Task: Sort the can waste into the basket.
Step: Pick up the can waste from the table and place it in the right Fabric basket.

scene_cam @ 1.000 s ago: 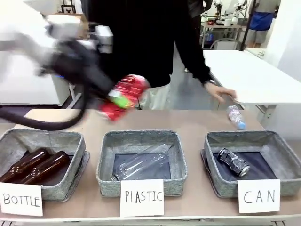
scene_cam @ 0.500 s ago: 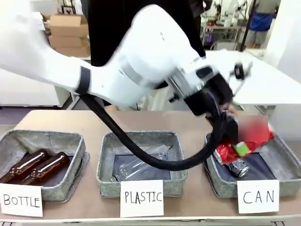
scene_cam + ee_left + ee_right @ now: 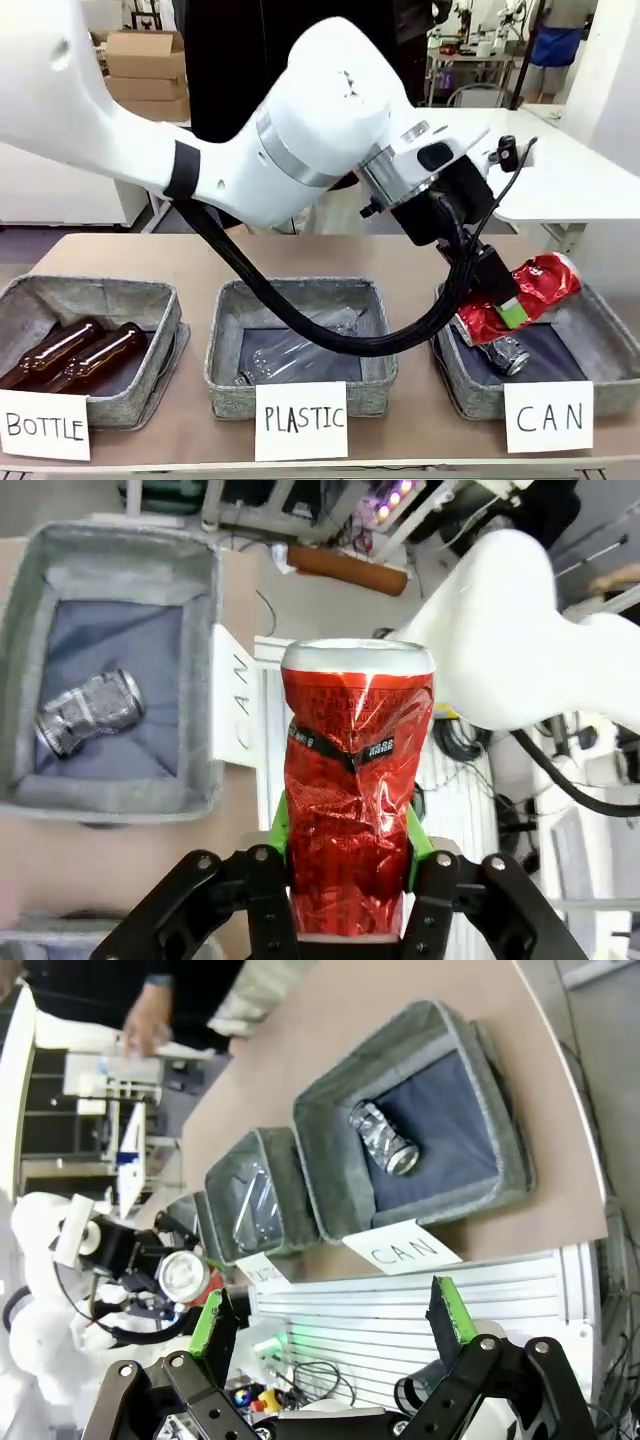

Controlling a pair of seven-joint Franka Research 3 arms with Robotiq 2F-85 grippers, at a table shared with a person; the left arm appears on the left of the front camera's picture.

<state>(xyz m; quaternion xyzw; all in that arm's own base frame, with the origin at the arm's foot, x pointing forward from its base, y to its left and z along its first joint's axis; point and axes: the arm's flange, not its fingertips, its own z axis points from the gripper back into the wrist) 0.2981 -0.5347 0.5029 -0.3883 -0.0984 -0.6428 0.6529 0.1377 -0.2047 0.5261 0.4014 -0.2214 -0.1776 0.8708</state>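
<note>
My left gripper (image 3: 512,312) is shut on the crushed red can (image 3: 530,292), holding it tilted just above the grey basket (image 3: 468,392) fronted by the "CAN" card (image 3: 548,417). In the left wrist view the red can (image 3: 355,800) stands between the green pads of the left gripper (image 3: 348,852), with the basket (image 3: 203,660) below to the left. The black-and-silver can (image 3: 497,351) lies on the basket's dark bottom, also seen as a silver can (image 3: 88,711). My right gripper (image 3: 330,1320) is open and holds nothing, raised in front of the basket (image 3: 500,1110) with the patterned can (image 3: 383,1138).
The middle basket (image 3: 225,370) carded "PLASTIC" holds a clear bottle (image 3: 300,348). The left basket (image 3: 130,395) carded "BOTTLE" holds two brown bottles (image 3: 75,352). A person in black (image 3: 250,60) stands behind my left arm, which spans the table's middle.
My left arm swung from the table's left across to the right with the red can, stopping over the CAN basket. The person's hand at the far right is now hidden behind the arm.
</note>
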